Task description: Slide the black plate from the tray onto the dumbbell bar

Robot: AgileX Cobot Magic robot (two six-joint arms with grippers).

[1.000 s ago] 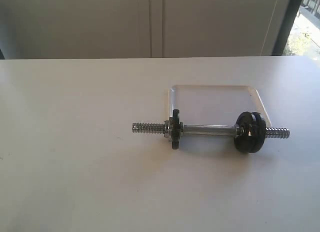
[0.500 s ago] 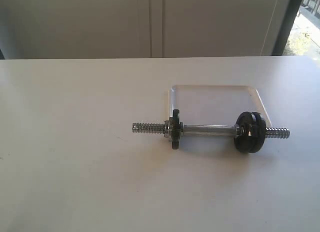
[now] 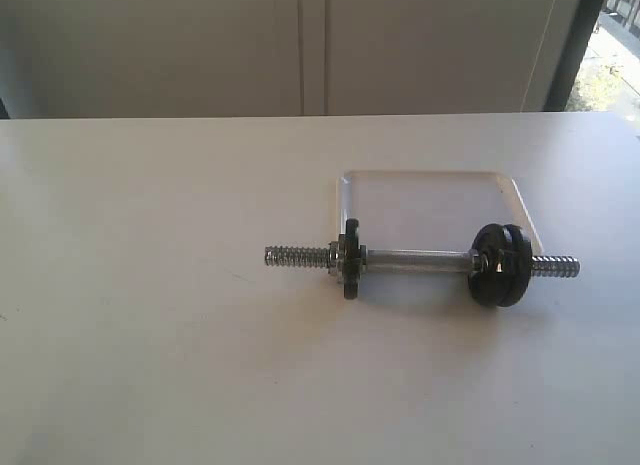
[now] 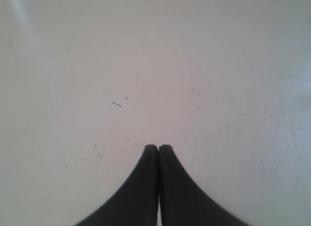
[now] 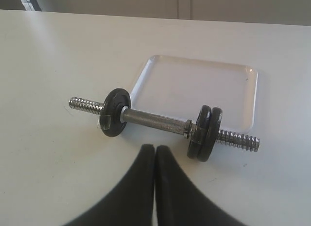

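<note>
Nothing had moved since a moment before. Three black plates [image 3: 500, 265] sat on the one dumbbell bar [image 3: 415, 259], two at one end and one at the other, just beside the one tray [image 3: 430, 177]. The right tool [image 5: 155, 147] hung near them, not touching. The left tool [image 4: 158, 147] hung over the bare counter [image 3: 150, 285]. Both tools were pressed together.

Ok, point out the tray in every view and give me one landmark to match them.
Exterior view: the tray lies right of centre, behind the dumbbell bar.
Left wrist view: not in it.
Right wrist view: the tray lies just beyond the bar.
Shared landmark: the paired black plates on the bar.
</note>
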